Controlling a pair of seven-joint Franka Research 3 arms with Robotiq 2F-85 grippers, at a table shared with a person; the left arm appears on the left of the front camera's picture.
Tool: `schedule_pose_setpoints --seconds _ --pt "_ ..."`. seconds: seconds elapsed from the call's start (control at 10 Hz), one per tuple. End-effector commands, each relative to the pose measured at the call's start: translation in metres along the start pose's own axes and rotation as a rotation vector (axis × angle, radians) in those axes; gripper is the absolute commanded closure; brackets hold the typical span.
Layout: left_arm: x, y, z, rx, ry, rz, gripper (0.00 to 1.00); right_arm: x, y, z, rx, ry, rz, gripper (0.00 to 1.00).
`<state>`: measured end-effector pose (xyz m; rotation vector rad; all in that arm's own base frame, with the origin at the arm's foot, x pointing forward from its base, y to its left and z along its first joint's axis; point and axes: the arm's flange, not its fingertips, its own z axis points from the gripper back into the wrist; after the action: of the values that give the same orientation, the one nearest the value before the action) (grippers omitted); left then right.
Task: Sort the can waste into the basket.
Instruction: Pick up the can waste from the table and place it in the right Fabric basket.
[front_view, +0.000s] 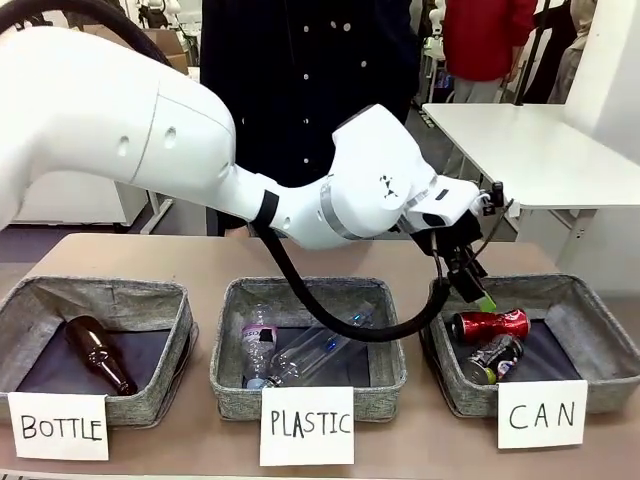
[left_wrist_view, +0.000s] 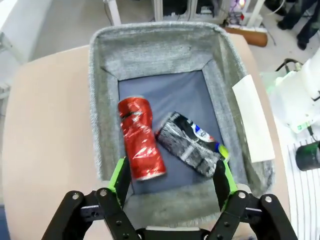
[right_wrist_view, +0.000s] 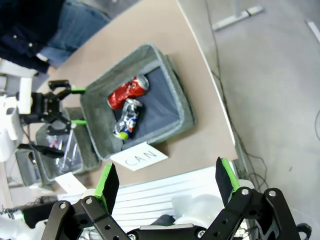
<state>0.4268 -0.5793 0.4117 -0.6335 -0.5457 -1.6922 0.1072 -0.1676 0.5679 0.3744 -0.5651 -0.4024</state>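
Observation:
A dented red can (front_view: 489, 324) (left_wrist_view: 140, 145) (right_wrist_view: 127, 91) and a crushed black can (front_view: 493, 358) (left_wrist_view: 191, 143) (right_wrist_view: 127, 118) with a blue-red logo lie side by side on the dark floor of the grey basket (front_view: 592, 382) (left_wrist_view: 150, 52) (right_wrist_view: 176, 102) signed "CAN". My left gripper (front_view: 472, 285) (left_wrist_view: 172, 181) hangs open above the basket's left wall, with nothing between its green-padded fingers. High up off the table's right end, my right gripper (right_wrist_view: 166, 177) is open and holds nothing.
A grey bin signed "PLASTIC" (front_view: 230, 385) holds clear bottles in the middle. The bin signed "BOTTLE" (front_view: 175, 345) holds a brown glass bottle at the left. A person in dark clothes (front_view: 300, 80) stands at the far side. A white table (front_view: 530, 150) stands behind at the right.

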Motion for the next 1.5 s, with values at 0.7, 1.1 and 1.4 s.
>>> schedule_pose_setpoints --seconds 0.7,1.1,1.4 --pt "-0.158 -0.098 0.251 0.039 -0.345 0.694 0.14 -0.003 0.002 0.009 0.01 -0.018 -0.024 0.0" --pt "-0.28 -0.142 0.382 0.14 -0.643 1.012 0.14 0.001 0.0 0.0 0.001 0.0 0.0 0.0" --pt "-0.351 -0.161 0.41 0.16 -0.805 1.133 0.14 0.027 0.091 -0.074 0.465 0.368 0.233 0.0"
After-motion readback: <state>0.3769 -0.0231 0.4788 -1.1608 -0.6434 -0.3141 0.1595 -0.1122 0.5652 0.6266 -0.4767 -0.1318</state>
